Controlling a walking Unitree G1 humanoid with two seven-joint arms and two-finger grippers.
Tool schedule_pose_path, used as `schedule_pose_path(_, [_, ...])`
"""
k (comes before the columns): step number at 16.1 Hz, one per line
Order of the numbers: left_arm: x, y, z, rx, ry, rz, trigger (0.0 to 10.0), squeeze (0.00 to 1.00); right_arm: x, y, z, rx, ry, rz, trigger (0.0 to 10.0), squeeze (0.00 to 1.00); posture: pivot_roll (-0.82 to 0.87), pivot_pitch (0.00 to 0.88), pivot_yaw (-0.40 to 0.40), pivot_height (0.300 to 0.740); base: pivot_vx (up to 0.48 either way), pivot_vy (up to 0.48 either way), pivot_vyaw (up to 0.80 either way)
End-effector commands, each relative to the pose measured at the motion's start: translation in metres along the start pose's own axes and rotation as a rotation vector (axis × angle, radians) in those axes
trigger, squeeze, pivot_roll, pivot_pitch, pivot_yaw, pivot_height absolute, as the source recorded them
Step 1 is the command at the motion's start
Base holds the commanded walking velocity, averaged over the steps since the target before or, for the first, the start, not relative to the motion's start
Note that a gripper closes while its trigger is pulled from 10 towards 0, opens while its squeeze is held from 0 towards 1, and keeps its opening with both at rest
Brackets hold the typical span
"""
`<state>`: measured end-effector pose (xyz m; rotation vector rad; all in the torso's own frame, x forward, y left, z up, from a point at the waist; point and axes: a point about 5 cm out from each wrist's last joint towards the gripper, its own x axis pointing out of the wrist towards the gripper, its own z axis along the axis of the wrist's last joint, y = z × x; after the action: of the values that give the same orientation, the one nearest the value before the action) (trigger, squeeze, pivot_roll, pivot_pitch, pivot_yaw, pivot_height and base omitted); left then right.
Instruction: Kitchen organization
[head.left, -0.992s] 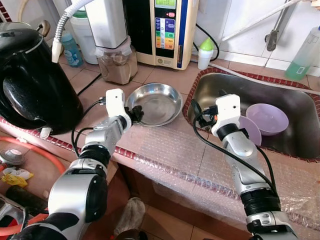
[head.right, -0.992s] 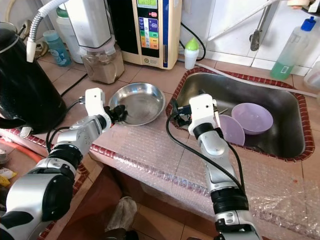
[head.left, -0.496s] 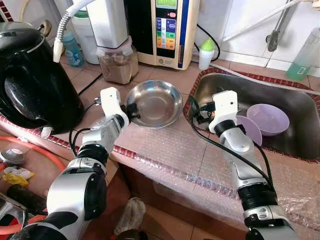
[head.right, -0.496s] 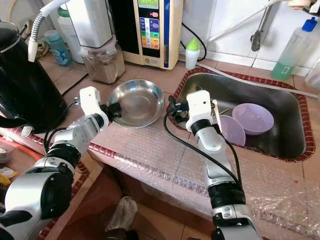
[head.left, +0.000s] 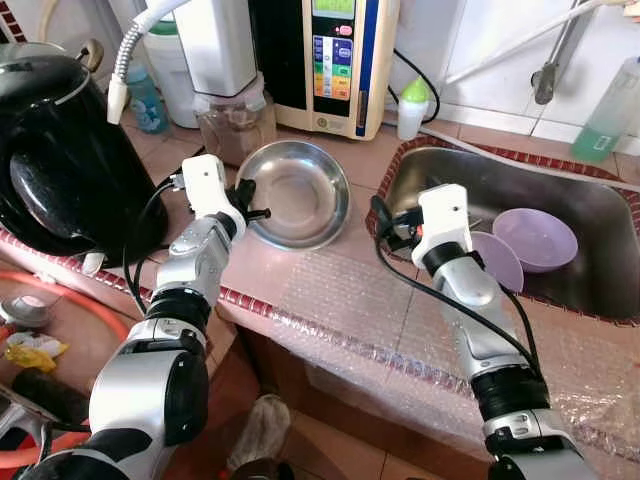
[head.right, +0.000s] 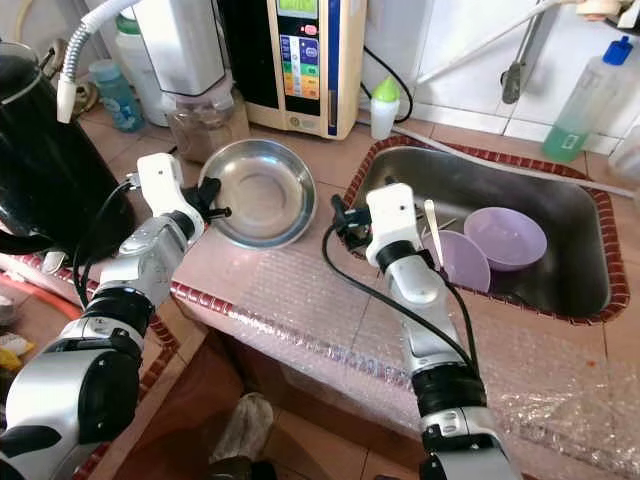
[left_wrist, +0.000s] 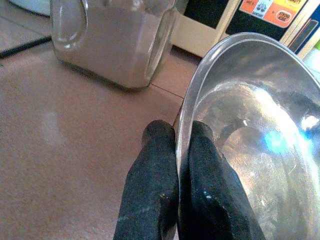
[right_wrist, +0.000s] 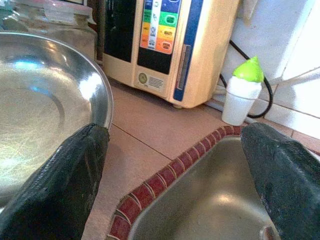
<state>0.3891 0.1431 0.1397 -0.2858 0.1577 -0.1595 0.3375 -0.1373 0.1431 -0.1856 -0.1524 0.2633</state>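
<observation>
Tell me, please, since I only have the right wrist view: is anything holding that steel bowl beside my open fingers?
Observer: Yes. The left tool is shut on the steel bowl, one finger on each side of its rim.
Operator: Is the bowl flat on the counter?
Observer: No, it is tilted, its far edge close to the glass jar.
Operator: What lies in the sink?
Observer: Two purple bowls behind the right tool, which hangs by the sink's left rim.
</observation>
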Motion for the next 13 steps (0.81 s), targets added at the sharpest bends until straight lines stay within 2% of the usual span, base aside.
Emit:
schedule_pose_path(1, [-0.003,0.003,-0.006,0.062,0.029,-0.009,0.0,0.00,0.007,0.001,0.007,0.003,-0.026,0.005,10.0,0.00,-0.05,0.000,0.070,0.740,0.000,0.000,0.00])
schedule_pose_path(3, [-0.004,0.002,-0.007,0.071,0.025,-0.020,0.0,0.00,0.009,0.006,0.009,0.014,-0.035,0.028,10.0,0.00,-0.06,0.000,0.075,0.740,0.000,0.000,0.00])
schedule_pose_path(5, [-0.006,-0.004,-0.012,0.076,0.005,-0.065,0.0,0.00,0.010,0.018,0.014,0.094,-0.040,0.085,10.0,0.00,-0.06,0.000,0.064,0.740,0.000,0.000,0.00])
schedule_pose_path(6, [-0.006,-0.006,-0.009,0.069,-0.015,-0.080,0.0,0.00,0.011,0.022,0.011,0.079,-0.023,0.111,10.0,0.00,-0.07,0.000,0.062,0.740,0.000,0.000,0.00])
schedule_pose_path(9, [-0.007,-0.012,-0.003,0.050,-0.052,-0.113,0.0,0.00,0.016,0.020,-0.001,0.076,0.037,0.082,10.0,0.00,-0.05,0.000,0.052,0.740,0.000,0.000,0.00])
schedule_pose_path(13, [-0.011,-0.020,0.004,0.026,-0.090,-0.171,0.0,0.00,0.033,0.029,-0.003,0.112,0.085,0.074,10.0,0.00,-0.02,0.000,0.046,0.740,0.000,0.000,0.00])
